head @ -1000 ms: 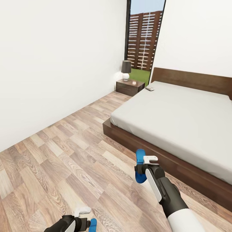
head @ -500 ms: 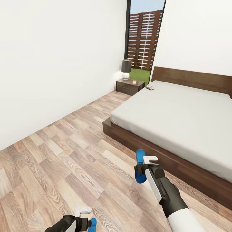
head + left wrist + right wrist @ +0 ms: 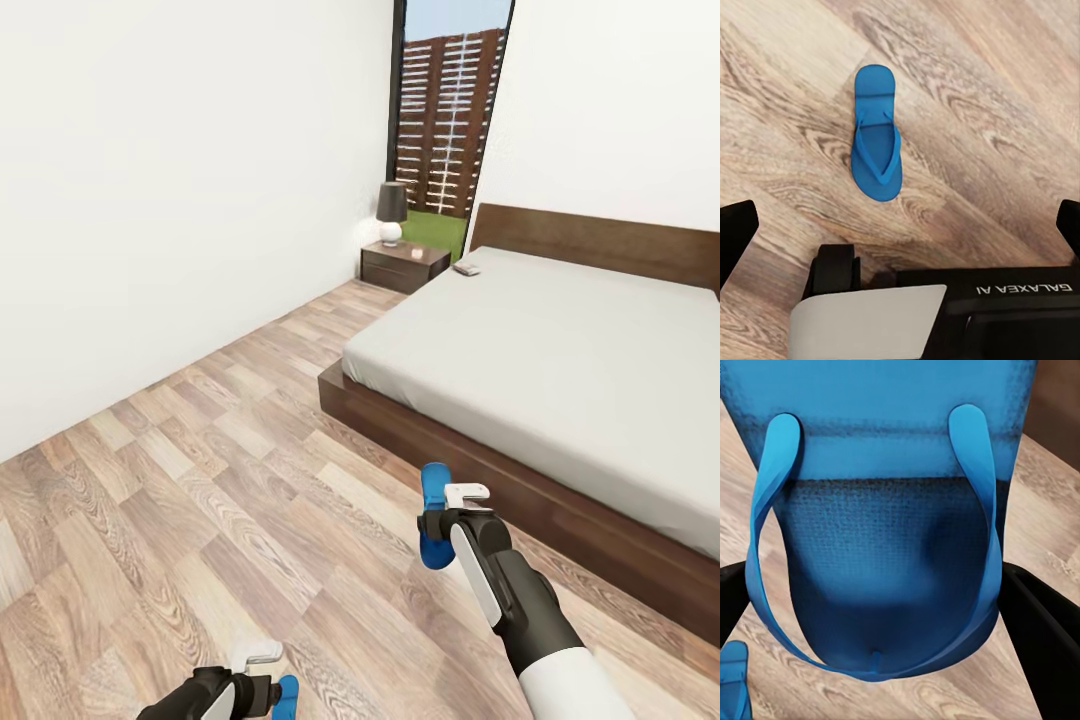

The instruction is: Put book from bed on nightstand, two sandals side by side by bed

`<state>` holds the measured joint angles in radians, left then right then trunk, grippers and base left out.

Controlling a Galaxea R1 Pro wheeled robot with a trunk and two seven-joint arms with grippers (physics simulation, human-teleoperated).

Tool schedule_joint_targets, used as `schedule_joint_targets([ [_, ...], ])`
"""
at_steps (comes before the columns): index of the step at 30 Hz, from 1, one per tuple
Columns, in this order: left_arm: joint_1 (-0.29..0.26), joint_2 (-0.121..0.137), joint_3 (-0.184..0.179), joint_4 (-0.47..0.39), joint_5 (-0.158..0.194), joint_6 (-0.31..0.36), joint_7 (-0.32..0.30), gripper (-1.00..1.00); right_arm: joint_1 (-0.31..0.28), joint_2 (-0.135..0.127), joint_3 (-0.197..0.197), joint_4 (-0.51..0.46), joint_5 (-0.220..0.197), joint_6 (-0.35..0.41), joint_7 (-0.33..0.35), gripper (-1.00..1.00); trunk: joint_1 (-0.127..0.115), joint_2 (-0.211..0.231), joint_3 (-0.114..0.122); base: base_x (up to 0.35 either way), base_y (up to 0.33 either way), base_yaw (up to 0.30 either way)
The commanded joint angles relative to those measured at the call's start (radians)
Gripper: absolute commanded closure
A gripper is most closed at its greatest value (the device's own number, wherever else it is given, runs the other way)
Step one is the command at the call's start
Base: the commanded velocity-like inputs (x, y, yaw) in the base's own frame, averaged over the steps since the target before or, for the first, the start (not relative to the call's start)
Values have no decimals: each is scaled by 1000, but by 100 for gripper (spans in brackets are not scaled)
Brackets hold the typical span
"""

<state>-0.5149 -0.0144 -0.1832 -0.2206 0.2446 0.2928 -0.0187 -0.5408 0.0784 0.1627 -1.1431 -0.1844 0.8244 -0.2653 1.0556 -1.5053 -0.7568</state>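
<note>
The right gripper (image 3: 447, 512) is closed on one blue sandal (image 3: 434, 515) and holds it up in the air, above the wood floor (image 3: 200, 470), near the foot end of the bed (image 3: 540, 350). In the right wrist view this sandal (image 3: 881, 525) sits between the two dark fingers, straps facing the camera.

The left gripper (image 3: 262, 680) is open and holds nothing. The other sandal (image 3: 876, 135) lies flat on the floor below it, straps up.

The book (image 3: 466, 269) lies on the bed at the corner by the headboard. Just beside that corner stands a nightstand (image 3: 403, 266) with a lamp (image 3: 391, 214) on top.
</note>
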Motion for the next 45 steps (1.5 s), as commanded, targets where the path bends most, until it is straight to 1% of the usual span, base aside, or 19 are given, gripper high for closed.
schedule_joint_targets([
  [1,0,1,-7,-1,11,5,1,-100,-1,0,2,-1,-11,2,-11,100,4,-8,-4,0,0,0],
  [5,-1,1,-4,-1,11,9,1,-100,-1,0,3,0,-10,2,-12,100,19,-36,-17,0,0,0],
  [11,-4,1,-1,-3,15,73,2,-100,-1,0,3,0,-10,2,-12,100,42,-78,-35,0,0,0],
  [16,-7,0,-2,-6,17,92,1,-100,-1,0,3,0,-9,2,-11,100,61,-113,-51,0,0,0],
  [32,-15,4,-4,-14,21,99,0,-100,-1,-2,1,0,-14,2,-11,100,123,-225,-101,0,0,0],
  [37,-37,6,-4,-14,24,123,-1,-100,-1,-2,1,0,-13,2,-11,100,142,-260,-117,0,0,0],
  [44,-100,8,-1,-14,26,151,-1,-100,-1,-2,1,0,-11,2,-11,100,169,-309,-139,0,0,0],
  [45,-117,9,0,-14,26,164,-1,-100,-1,-2,1,0,-11,2,-11,100,173,-316,-142,0,0,0],
])
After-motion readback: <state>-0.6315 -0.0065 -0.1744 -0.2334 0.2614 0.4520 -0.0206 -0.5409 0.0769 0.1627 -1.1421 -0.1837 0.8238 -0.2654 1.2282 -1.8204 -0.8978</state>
